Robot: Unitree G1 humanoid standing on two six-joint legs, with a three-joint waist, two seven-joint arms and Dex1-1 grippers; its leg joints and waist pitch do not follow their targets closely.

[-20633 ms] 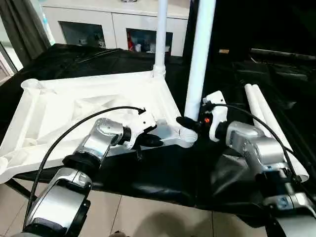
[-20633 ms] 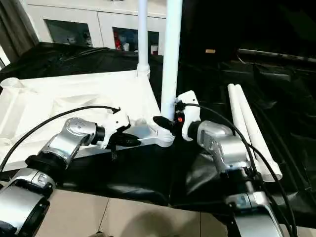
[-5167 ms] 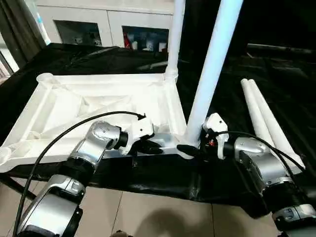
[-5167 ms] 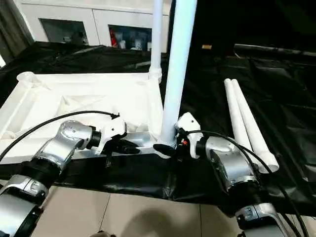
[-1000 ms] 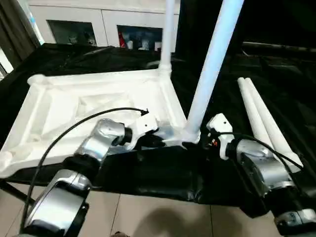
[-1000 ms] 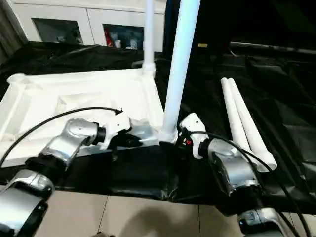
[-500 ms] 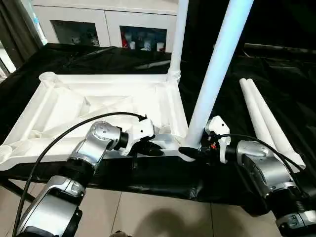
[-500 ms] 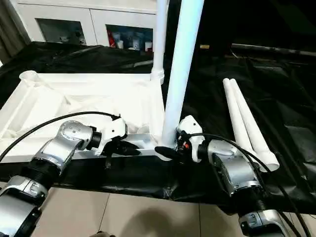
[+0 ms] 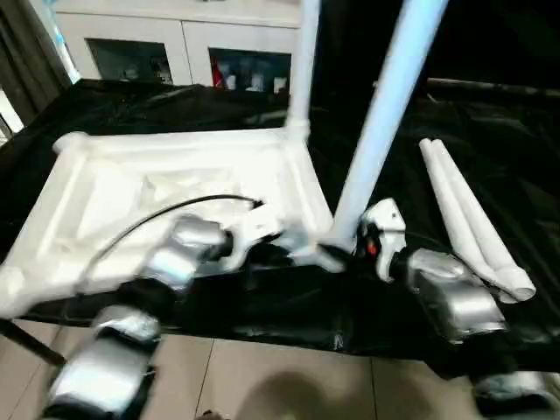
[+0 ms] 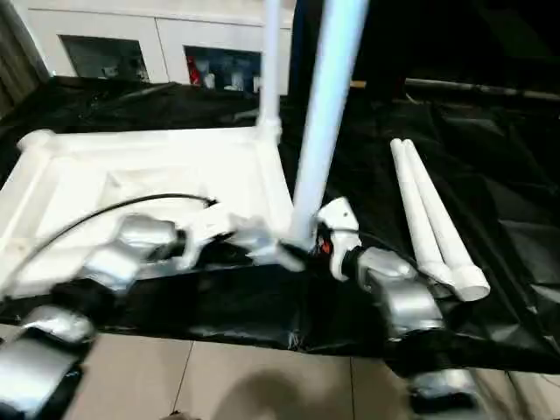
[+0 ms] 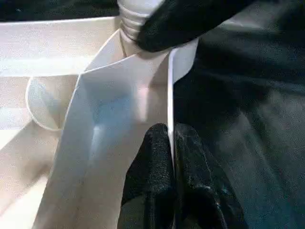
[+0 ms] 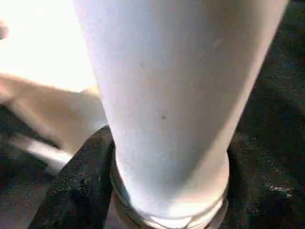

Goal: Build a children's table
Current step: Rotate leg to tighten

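Note:
The white tabletop (image 9: 131, 184) lies underside up on the black cloth. Two white legs stand in its right-hand corner sockets: the near leg (image 9: 376, 131) and the far leg (image 9: 302, 61). Two more legs (image 9: 464, 219) lie loose side by side to the right. My left gripper (image 11: 170, 131) is shut on the tabletop's thin near rim (image 11: 119, 95), close to the near socket. My right gripper (image 9: 337, 254) is at the foot of the near leg (image 12: 167, 95), its black fingers (image 12: 81, 181) pressed against both sides just above the collar.
A white cabinet (image 9: 192, 44) with glass doors stands behind the work surface. Black cloth (image 9: 490, 131) covers the surface to its near edge, with tiled floor (image 9: 262, 385) below. The loose legs lie close beside my right forearm.
The head camera has shifted and the picture is smeared. My right gripper's fingers have closed in on the foot of the near leg. The left gripper keeps its pinch on the rim.

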